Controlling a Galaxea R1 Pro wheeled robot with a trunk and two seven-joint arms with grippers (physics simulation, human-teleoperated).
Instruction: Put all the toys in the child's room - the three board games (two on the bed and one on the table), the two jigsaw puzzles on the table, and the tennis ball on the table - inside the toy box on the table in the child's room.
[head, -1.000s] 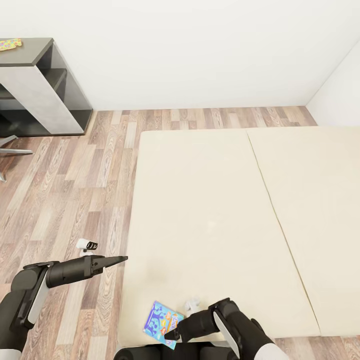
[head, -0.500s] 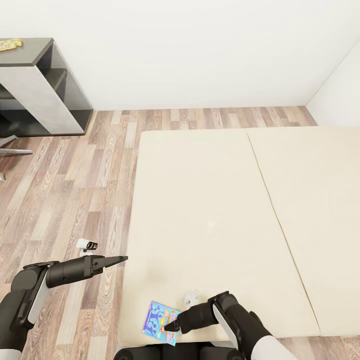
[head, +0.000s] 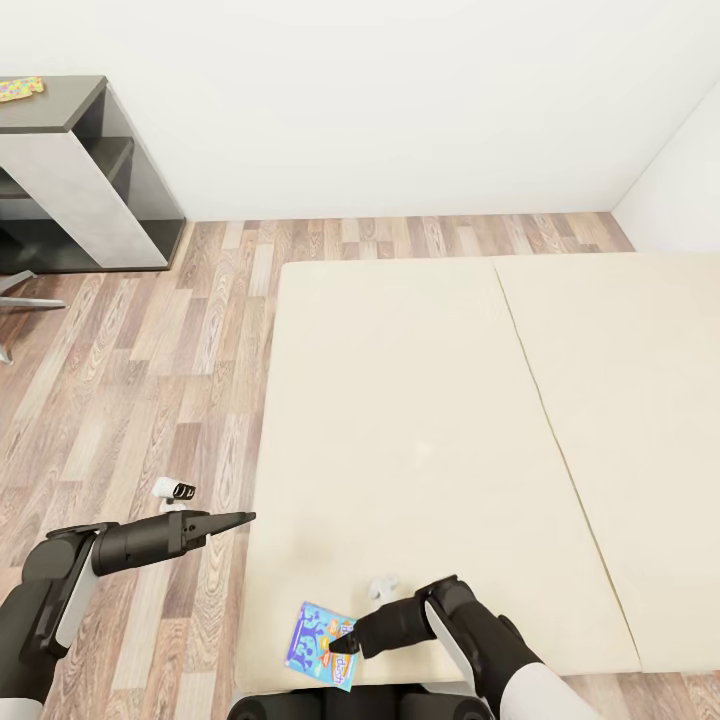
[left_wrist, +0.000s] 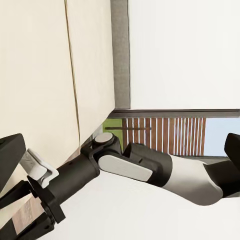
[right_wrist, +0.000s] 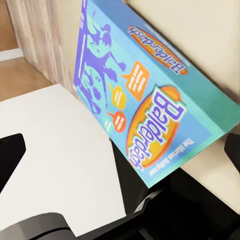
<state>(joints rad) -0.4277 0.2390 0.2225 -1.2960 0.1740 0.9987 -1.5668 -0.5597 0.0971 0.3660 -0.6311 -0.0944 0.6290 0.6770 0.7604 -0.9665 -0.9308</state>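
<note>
Board game (head: 321, 643), blue box with cartoon figures, lies flat on the bed (head: 420, 430) at the mattress's near-left corner, 6 o'clock in head view. Right gripper (head: 346, 641) tips sit at its 3 o'clock edge, one finger above the box, one lower; looks spread around the edge, contact not clear. Right wrist view adds what head view lacks: box face (right_wrist: 145, 90) close up, "Balderdash" logo readable, box edge between the two dark fingertips (right_wrist: 11, 150), which stand wide apart. Long axis of box runs roughly 1-to-7 o'clock in head view, slightly skewed to the bed edge.

Left gripper (head: 240, 518) hangs over the floor (head: 140, 380) at 8 o'clock, fingers spread wide apart, seen edge-on as a point aimed at 3 o'clock, holding nothing. Left wrist view shows the right arm (left_wrist: 145, 167) across the bed and a window with slats.

Jigsaw puzzle (head: 20, 89) lies on the dark table (head: 60, 115) at 10 o'clock, well apart. Chair leg (head: 25, 285) on the floor beside it. Nothing on the mattress between gripper and box.
</note>
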